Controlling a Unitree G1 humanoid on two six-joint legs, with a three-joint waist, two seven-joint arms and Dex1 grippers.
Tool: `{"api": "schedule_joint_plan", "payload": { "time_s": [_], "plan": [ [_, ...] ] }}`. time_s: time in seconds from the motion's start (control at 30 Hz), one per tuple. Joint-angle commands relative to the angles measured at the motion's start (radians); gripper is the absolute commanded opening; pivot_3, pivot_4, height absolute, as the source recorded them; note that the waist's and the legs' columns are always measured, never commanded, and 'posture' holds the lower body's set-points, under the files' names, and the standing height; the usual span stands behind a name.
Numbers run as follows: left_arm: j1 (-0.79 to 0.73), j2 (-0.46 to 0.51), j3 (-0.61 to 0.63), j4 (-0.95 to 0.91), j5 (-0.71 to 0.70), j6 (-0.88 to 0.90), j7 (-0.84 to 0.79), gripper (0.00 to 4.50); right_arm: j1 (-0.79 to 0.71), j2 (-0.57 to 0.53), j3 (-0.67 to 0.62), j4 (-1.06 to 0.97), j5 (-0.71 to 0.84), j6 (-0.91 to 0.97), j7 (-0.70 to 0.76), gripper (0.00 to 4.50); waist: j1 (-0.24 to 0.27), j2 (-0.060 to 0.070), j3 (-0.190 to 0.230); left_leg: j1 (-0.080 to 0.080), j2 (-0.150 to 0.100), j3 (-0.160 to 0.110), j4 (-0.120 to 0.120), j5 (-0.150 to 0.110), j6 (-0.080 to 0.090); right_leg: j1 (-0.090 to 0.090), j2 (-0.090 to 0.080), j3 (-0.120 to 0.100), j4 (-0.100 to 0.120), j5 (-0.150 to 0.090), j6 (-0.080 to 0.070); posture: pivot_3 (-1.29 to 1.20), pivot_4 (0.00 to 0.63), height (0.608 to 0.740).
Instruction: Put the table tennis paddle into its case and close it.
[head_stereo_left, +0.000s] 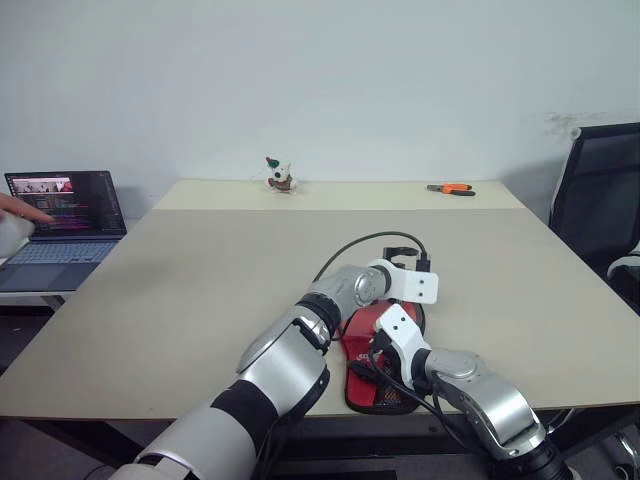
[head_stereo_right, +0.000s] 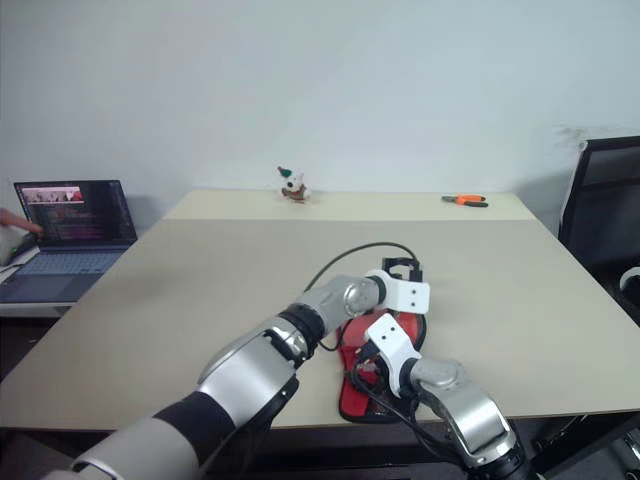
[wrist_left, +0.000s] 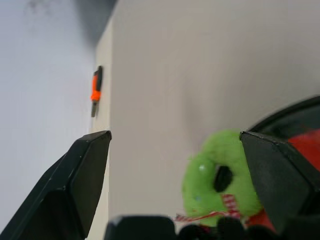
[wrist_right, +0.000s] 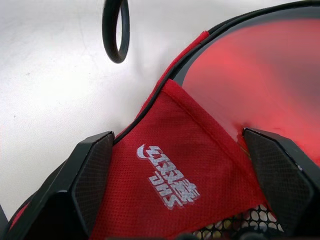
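A wide beige table (head_stereo_left: 200, 300) carries everything; near its front edge lies the case (head_stereo_left: 375, 385), red with black mesh, partly open, and the table tennis paddle (wrist_right: 260, 80) shows its red face inside it. At the far edge stands a small toy figure (head_stereo_left: 279, 176), and far to the right lie orange-handled pliers (head_stereo_left: 450, 188); a second tabletop joins along a seam behind.

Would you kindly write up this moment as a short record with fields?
case: red and black pouch at the table's near edge, flap open
paddle: red face showing inside the case
zipper tag: green, between the left claw's fingers, not gripped
left claw: open
right claw: open over the case
far edge: pliers, small figurine
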Motion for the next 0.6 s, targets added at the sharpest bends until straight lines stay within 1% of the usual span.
{"api": "schedule_joint_plan", "payload": {
  "time_s": [0.03,0.13,0.23,0.33,0.47,0.5,0.53,0.57,0.6],
  "plan": [
    [-0.046,0.033,0.099,-0.055,-0.109,-0.019,-0.057,4.48,0.021,-0.008,0.032,0.162,0.007,0.037,0.022,4.50,-0.002,0.000,0.000,0.001,0.000,0.000,0.000,0.000,0.000,0.001,0.000,0.000,0.000,0.000,0.000,0.00,0.150,0.740],
    [-0.044,0.108,0.141,-0.078,-0.152,-0.046,-0.107,4.48,-0.008,-0.002,0.016,0.187,0.009,0.025,0.032,4.50,-0.004,0.000,0.000,0.001,0.000,0.000,0.000,0.000,0.000,0.001,0.000,0.000,0.000,0.000,0.000,0.00,0.150,0.740],
    [-0.028,0.212,0.181,-0.104,-0.192,-0.061,-0.141,4.48,-0.037,0.003,-0.001,0.194,0.018,0.019,0.040,4.50,-0.009,0.000,0.000,0.001,0.000,0.001,-0.001,0.000,0.000,0.000,0.000,0.001,0.000,0.000,0.000,0.00,0.150,0.740],
    [0.025,0.312,0.275,-0.134,-0.304,-0.031,-0.238,4.48,-0.069,0.025,-0.051,0.156,0.058,0.055,0.037,4.50,-0.011,0.000,0.000,0.000,0.000,0.000,-0.003,0.000,0.000,-0.001,0.000,0.001,0.000,0.000,0.000,0.00,0.150,0.740],
    [0.138,0.404,0.381,-0.209,-0.442,0.027,-0.400,4.48,-0.111,0.055,-0.099,0.045,0.114,0.123,0.029,4.50,-0.008,0.001,0.001,0.000,0.000,-0.001,-0.007,0.000,0.000,-0.004,-0.001,0.001,0.000,0.000,0.000,0.00,0.150,0.740],
    [0.154,0.408,0.397,-0.226,-0.466,0.049,-0.423,4.48,-0.120,0.054,-0.110,0.036,0.125,0.132,0.032,4.50,-0.007,0.001,0.001,-0.003,-0.001,-0.002,-0.008,0.000,0.000,-0.006,-0.001,0.001,0.000,0.000,0.000,0.00,0.150,0.740],
    [0.204,0.422,0.431,-0.287,-0.526,0.091,-0.491,4.48,-0.137,0.074,-0.149,0.003,0.158,0.166,0.028,4.50,-0.003,0.001,0.001,-0.006,-0.001,-0.003,-0.008,0.000,0.000,-0.009,-0.001,0.000,0.000,0.000,-0.001,0.00,0.150,0.740],
    [0.253,0.432,0.464,-0.353,-0.588,0.142,-0.550,4.48,-0.156,0.091,-0.187,-0.032,0.194,0.203,0.025,4.50,-0.001,0.001,0.001,-0.014,-0.001,-0.004,-0.007,0.000,0.000,-0.016,-0.001,-0.001,0.001,0.003,-0.006,0.00,0.150,0.740],
    [0.293,0.437,0.486,-0.412,-0.630,0.188,-0.586,4.48,-0.172,0.100,-0.219,-0.057,0.222,0.232,0.024,4.50,0.000,0.002,0.002,-0.018,-0.001,-0.004,-0.006,0.000,-0.001,-0.020,-0.001,0.000,0.002,0.003,-0.006,0.00,0.150,0.740]
  ]
}}
